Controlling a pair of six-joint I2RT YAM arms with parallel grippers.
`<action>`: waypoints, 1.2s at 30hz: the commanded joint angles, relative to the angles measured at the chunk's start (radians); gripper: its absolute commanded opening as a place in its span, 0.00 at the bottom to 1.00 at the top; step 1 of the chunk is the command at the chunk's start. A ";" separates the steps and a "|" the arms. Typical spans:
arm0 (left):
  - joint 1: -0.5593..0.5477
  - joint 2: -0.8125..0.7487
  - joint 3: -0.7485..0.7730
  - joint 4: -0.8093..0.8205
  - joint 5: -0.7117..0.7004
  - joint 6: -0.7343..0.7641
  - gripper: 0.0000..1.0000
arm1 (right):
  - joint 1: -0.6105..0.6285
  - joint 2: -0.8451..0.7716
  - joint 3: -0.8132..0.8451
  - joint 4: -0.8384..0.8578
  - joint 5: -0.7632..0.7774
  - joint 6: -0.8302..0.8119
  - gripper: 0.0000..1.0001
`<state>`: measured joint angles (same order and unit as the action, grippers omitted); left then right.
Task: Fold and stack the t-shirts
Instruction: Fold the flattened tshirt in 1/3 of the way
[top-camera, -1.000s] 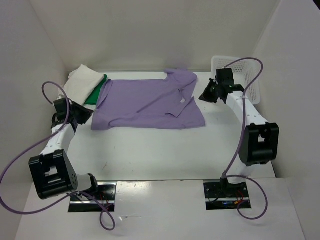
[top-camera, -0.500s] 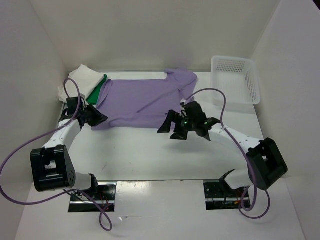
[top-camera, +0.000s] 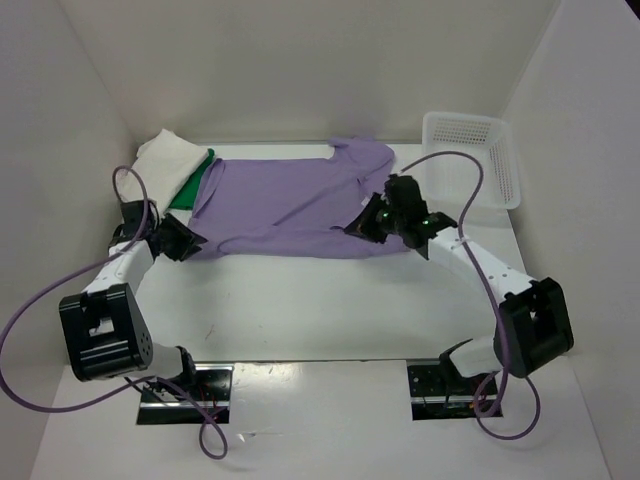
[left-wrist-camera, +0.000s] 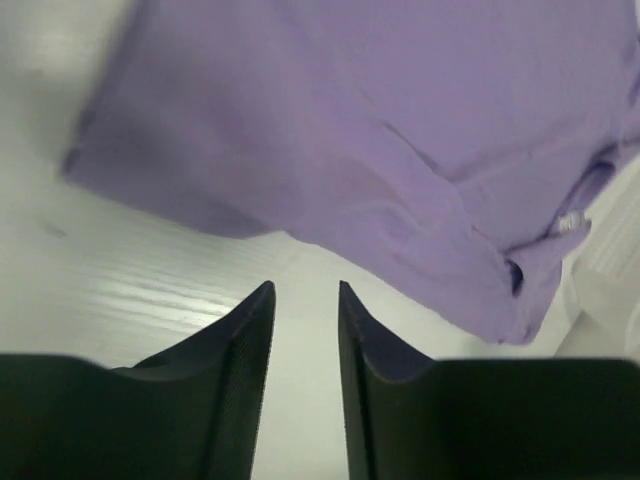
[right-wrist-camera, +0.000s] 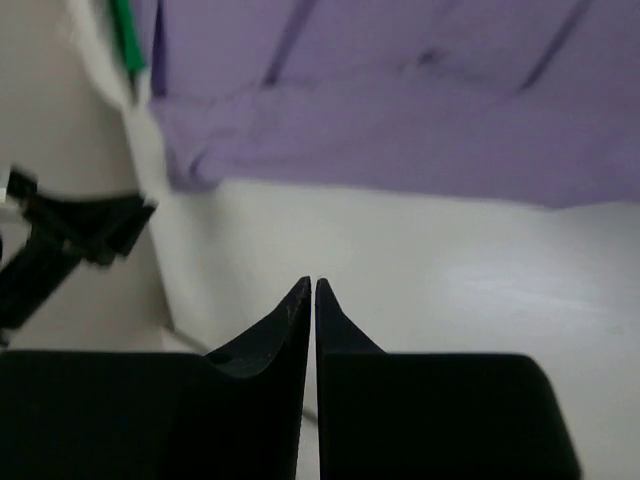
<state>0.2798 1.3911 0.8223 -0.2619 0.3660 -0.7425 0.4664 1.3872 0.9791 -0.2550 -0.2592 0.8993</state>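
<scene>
**Left hand (top-camera: 185, 240) spread, right hand (top-camera: 360, 227) pressed together, both at the purple shirt (top-camera: 290, 205)**

Your left hand sits low at the near left corner of the purple shirt. Its wrist view shows the fingers (left-wrist-camera: 245, 330) apart with bare counter (top-camera: 330, 300) between them, and the cloth's edge lies just beyond the tips. It holds nothing.

Your right hand hangs over the near right part of the same shirt, by the folded-in sleeve. Its fingertips (right-wrist-camera: 300, 300) are closed tip to tip over bare counter in front of the hem, with no cloth between them.

The purple shirt lies spread flat across the far half of the counter. Its left edge overlaps the green shirt (top-camera: 190, 185), which peeks out from beside the white shirt (top-camera: 165, 160) folded in the far left corner against the wall.

The white lattice basket (top-camera: 505, 170) stands in the far right corner, apart from the shirts. The right arm's purple cable (top-camera: 441, 153) arches over the basket's near side.
</scene>
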 joint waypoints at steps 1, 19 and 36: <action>0.050 0.005 -0.038 -0.002 -0.041 -0.066 0.42 | -0.197 0.019 0.055 -0.219 0.284 -0.069 0.09; 0.087 0.123 -0.106 0.047 -0.176 -0.155 0.44 | -0.407 0.173 -0.157 -0.064 0.354 0.001 0.43; 0.087 0.146 -0.138 0.119 -0.185 -0.204 0.44 | -0.356 0.160 -0.169 0.034 0.291 0.015 0.46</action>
<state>0.3595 1.5318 0.7158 -0.1757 0.2138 -0.9234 0.0948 1.5661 0.8215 -0.2745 0.0010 0.9012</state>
